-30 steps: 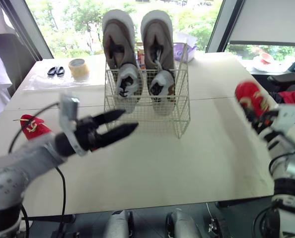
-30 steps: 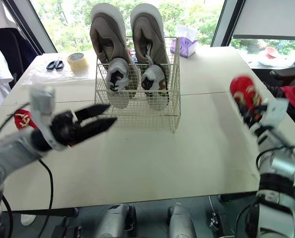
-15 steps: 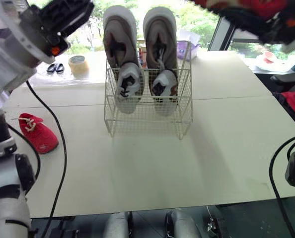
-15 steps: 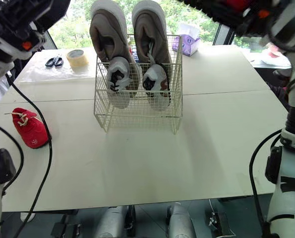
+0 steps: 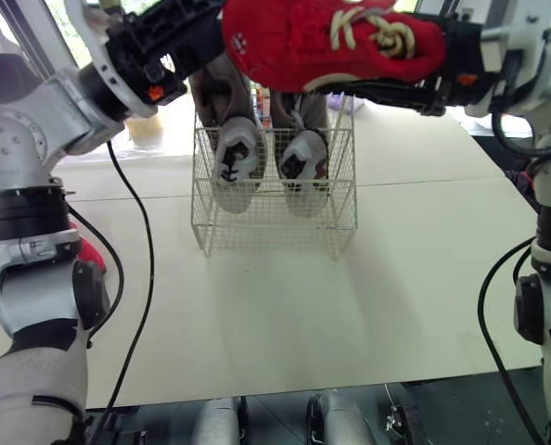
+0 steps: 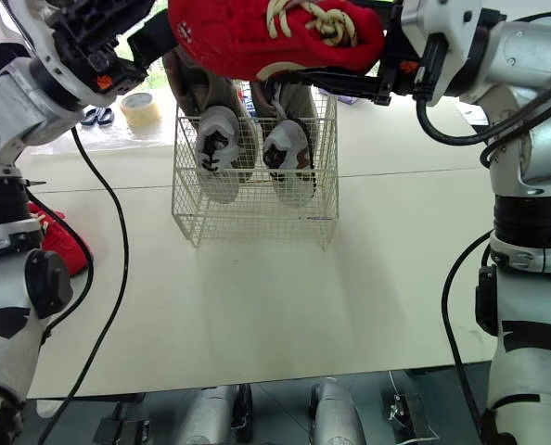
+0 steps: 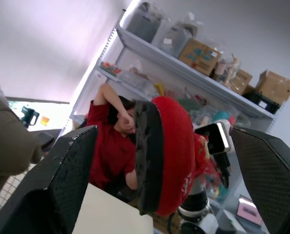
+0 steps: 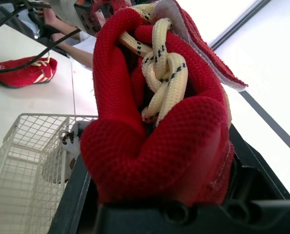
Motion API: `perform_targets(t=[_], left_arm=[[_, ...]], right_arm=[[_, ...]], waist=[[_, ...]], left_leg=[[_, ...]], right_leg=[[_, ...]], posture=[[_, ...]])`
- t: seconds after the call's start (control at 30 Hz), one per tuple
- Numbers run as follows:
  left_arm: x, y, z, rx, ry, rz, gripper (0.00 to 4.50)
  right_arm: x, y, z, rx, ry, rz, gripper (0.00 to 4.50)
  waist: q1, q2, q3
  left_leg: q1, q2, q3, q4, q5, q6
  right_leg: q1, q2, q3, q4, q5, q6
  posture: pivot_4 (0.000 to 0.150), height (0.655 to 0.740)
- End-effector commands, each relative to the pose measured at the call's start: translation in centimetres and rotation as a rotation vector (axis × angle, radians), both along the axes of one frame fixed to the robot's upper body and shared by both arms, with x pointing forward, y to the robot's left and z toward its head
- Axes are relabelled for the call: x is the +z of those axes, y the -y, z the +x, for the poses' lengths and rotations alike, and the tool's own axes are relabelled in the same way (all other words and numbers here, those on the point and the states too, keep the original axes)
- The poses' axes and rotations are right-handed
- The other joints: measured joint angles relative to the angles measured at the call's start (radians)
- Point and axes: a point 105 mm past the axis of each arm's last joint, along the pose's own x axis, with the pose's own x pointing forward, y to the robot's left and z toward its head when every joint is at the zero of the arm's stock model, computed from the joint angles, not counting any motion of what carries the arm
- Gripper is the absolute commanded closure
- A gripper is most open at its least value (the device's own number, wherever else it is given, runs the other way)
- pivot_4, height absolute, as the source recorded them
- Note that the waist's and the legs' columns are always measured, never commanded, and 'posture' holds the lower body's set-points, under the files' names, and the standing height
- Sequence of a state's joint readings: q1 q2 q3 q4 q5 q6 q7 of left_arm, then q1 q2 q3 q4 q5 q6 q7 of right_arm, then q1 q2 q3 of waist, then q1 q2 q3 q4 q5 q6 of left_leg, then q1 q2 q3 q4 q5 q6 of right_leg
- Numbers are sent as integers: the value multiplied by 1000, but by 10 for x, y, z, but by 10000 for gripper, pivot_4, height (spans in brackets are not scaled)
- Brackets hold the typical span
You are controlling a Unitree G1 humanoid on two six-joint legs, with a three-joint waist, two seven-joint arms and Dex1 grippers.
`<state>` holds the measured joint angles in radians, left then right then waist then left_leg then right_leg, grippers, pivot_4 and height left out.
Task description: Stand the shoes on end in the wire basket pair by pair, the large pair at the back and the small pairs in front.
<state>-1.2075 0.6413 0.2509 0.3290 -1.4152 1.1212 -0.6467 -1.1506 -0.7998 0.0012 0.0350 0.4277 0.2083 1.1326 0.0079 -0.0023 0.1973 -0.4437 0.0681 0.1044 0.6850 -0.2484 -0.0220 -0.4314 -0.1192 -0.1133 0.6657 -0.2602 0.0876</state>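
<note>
The right hand (image 5: 391, 67) is clamped on a red shoe (image 5: 322, 42) at its heel end, holding it sideways high above the wire basket (image 5: 275, 227). This is probably so the left hand (image 5: 197, 39), spread wide around the toe without touching, can help turn it on end. Its mate (image 6: 57, 239) lies on the tabletop (image 5: 368, 306), well left of the basket.
</note>
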Motion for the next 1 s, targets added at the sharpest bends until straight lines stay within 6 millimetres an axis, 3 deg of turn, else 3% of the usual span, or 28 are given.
perform_targets(t=[0.03, 0.17, 0.2, 0.3, 0.4, 0.47, 0.57, 0.63, 0.8, 1.0], left_arm=[[4, 4, -9, -34, 46, 30, 18593], [3, 5, -7, -49, 37, 27, 40259], [3, 4, -6, -49, 34, 23, 43647], [6, 2, -5, -43, 28, -18, 43691], [14, -10, -5, -16, 21, -170, 43691], [10, -15, -4, 13, 5, -252, 43691], [4, -15, -10, 23, -12, -367, 43691], [2, -11, -12, 40, -21, -448, 43691], [1, -5, -14, 114, -7, -649, 43691], [-8, 6, -16, 131, 12, -684, 43691]], right_arm=[[14, -5, -16, 30, 93, -9, 26039], [11, -6, -18, 31, 95, -23, 26039], [11, -6, -19, 31, 95, -24, 26039], [10, -4, -20, 28, 65, 2, 26039], [14, 20, -13, -53, -48, 155, 12481], [26, 39, -17, -44, -153, 371, 1678], [36, 63, -23, 45, -327, 726, 385], [24, 67, -23, 126, -448, 910, 385], [-9, 24, -12, 183, -639, 1013, 385], [-1, -9, -10, 381, -764, 1111, 385]], waist=[[1, 0, 0], [1, 0, 0], [1, 0, 0], [2, 0, 0], [6, 0, 0], [5, -1, 0], [4, -1, 0], [5, -3, 0], [1, -3, 0], [4, -3, -1]], left_leg=[[0, 0, 0, 0, 0, 0], [0, 0, 0, 0, 0, 0], [0, 0, 0, 0, 0, 0], [0, 0, 0, 0, 0, 0], [0, 0, 0, 0, 0, 0], [0, 0, -1, 1, 0, 0], [0, 0, -1, 1, 0, 0], [1, 0, -2, 1, 0, -1], [2, 0, -1, 2, 1, 0], [1, 0, -2, 1, 0, 0]], right_leg=[[0, 0, 0, 0, 0, 0], [0, 0, 0, 0, 0, 0], [0, 0, 0, 0, 0, 0], [0, 0, 0, 0, 0, 0], [0, 0, 0, 0, 0, 0], [1, 0, 0, 0, 0, 0], [1, -1, 0, 0, 0, 0], [2, -1, -1, 1, 0, -1], [3, -1, -1, 2, 1, -1], [2, 0, -1, 2, 1, -1]], posture=[[1500, 6938], [1500, 6938], [1500, 6938], [1500, 6938], [1500, 6938], [1500, 6938], [1500, 6938], [1500, 6938], [1500, 6938], [1500, 6938]])
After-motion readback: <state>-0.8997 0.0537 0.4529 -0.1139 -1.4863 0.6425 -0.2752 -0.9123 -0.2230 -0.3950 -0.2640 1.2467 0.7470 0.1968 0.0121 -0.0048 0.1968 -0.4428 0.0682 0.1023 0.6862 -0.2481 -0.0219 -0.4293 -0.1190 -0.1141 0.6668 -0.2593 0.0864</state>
